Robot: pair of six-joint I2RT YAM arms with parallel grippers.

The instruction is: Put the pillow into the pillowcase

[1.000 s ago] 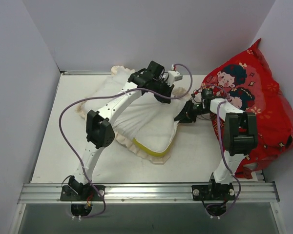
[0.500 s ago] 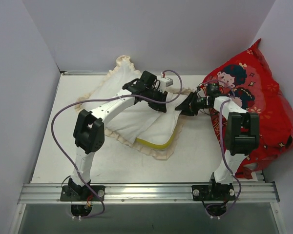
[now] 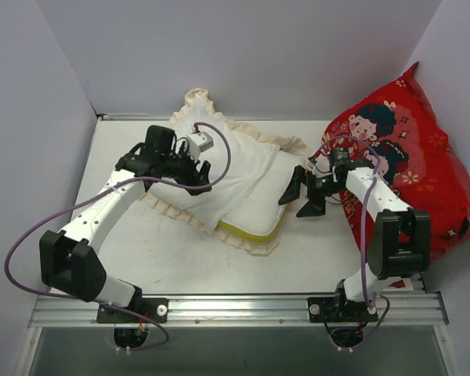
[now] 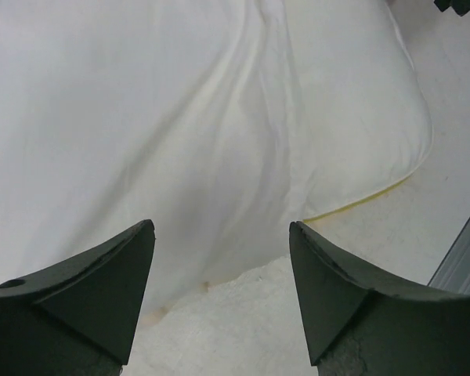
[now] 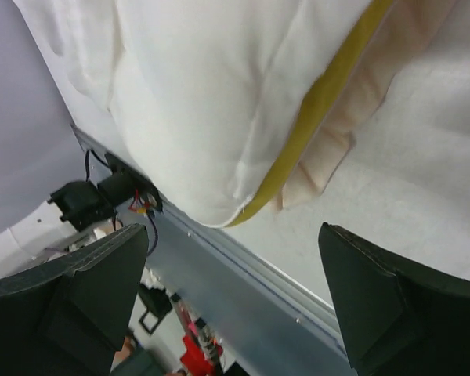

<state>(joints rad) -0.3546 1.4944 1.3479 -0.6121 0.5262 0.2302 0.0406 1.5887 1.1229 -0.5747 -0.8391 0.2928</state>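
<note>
Both tools stand apart and hold nothing. The left tool [image 3: 198, 175] hangs with its jaws spread over the middle of the bundle. In the left wrist view there is creased white cloth and some bare tabletop under the left tool's [image 4: 219, 231] open jaws. The right tool [image 3: 301, 199] is just as wide open and sits just off the bundle's right side, close to the cloth but gripping none of it.

The pillow [image 3: 247, 176] lies on the tabletop [image 3: 125, 243] between the two arms. From where I stand it looks mostly inside the pillowcase [image 3: 194, 106], whose cream frill shows all round it. Its long axis runs on a slant from the far-left corner down to the near-right. At that near-right end the yellow strip [image 3: 251, 232] is bare, with the frill lying flat beneath it — so that is where the mouth of the case is.

That end is what the next move turns on, I'd say. It lies near and a little left of the right tool, which is clearly the closer of the two. In the right wrist view the strip [image 5: 317, 106] and the frill under it fill the space ahead of the right tool's [image 5: 233, 229] jaws. The left tool is over the middle of the bundle, short of the opposite, closed end. The red cushion [image 3: 407, 157] leans behind the right arm, out of it all.
</note>
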